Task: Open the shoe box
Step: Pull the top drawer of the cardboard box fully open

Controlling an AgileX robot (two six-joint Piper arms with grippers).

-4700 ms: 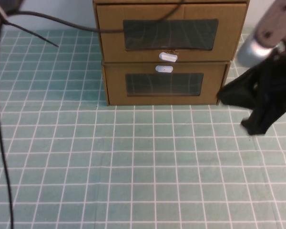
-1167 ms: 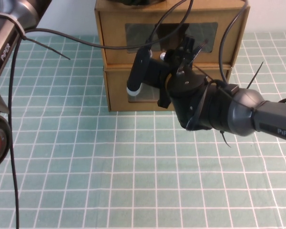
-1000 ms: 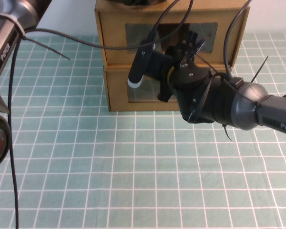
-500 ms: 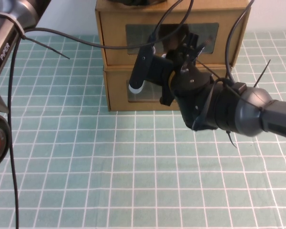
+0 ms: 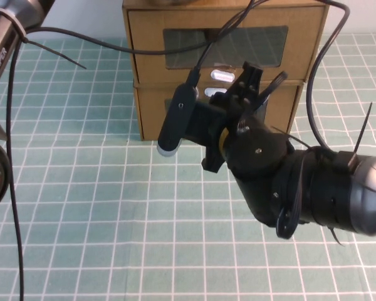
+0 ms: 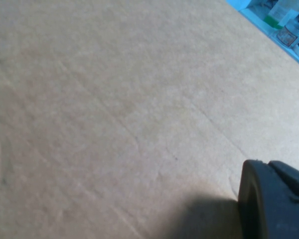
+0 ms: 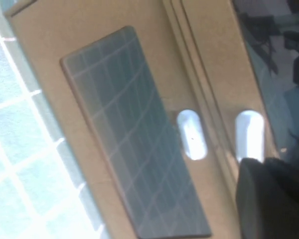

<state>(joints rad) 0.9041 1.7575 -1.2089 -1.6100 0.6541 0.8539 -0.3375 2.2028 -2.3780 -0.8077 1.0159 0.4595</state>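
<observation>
A green grid mat (image 5: 81, 219) fills the high view, with two stacked cardboard boxes at top centre: the upper box (image 5: 144, 37) and the lower box (image 5: 151, 113). Both drawer fronts sit flush, so nothing is open yet and the whole pull is left to do. The right gripper (image 5: 253, 76) hangs at mid-frame just in front of the white upper tab (image 5: 222, 76) and lower tab (image 5: 215, 92), jaws closed, seemingly on nothing. The right wrist view makes plain what the arm half hides from above: both tabs are bare, with the gripper beside them, not on them. The left gripper (image 6: 271, 199) shows only in its own wrist view, close over plain cardboard. Whether it is open or shut, I cannot tell.
</observation>
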